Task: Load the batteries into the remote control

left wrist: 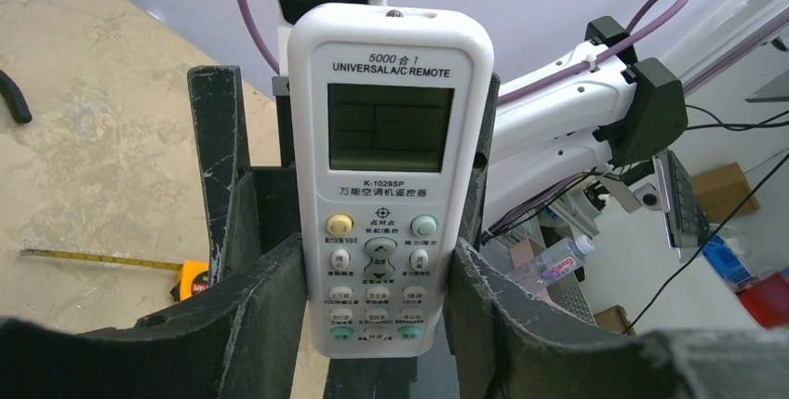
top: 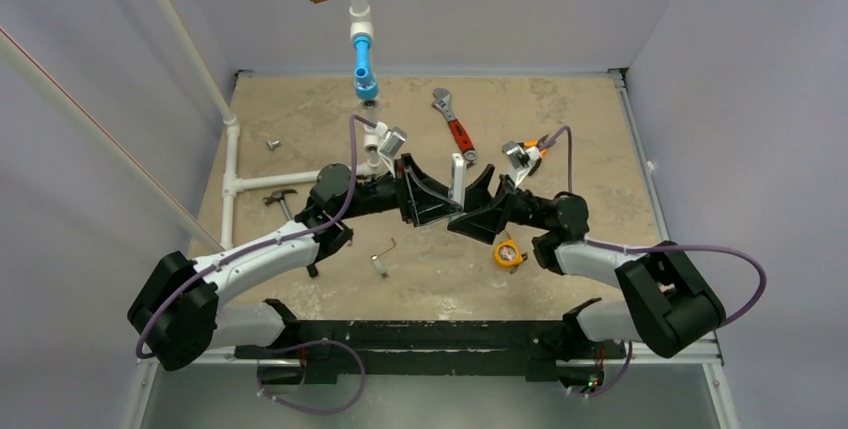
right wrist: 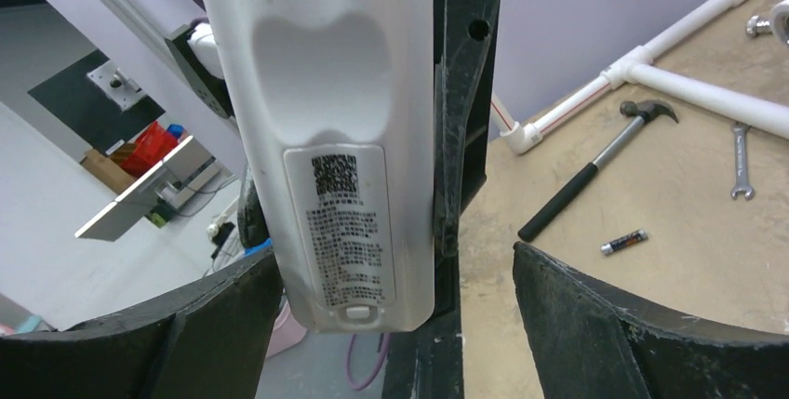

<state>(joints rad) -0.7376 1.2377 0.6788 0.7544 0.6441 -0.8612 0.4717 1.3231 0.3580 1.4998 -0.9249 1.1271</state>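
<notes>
The remote control (left wrist: 389,185) stands upright in the air over the middle of the table (top: 590,129), with its buttons facing your left wrist camera. Your left gripper (left wrist: 377,273) pinches its two long edges near the button end. Your right gripper (right wrist: 395,259) is spread behind it, straddling the labelled back: one finger sits just beside an edge, the other stands apart with a free gap. One battery (right wrist: 623,243) lies on the table near the hammer (right wrist: 595,171), with bare surface around it.
</notes>
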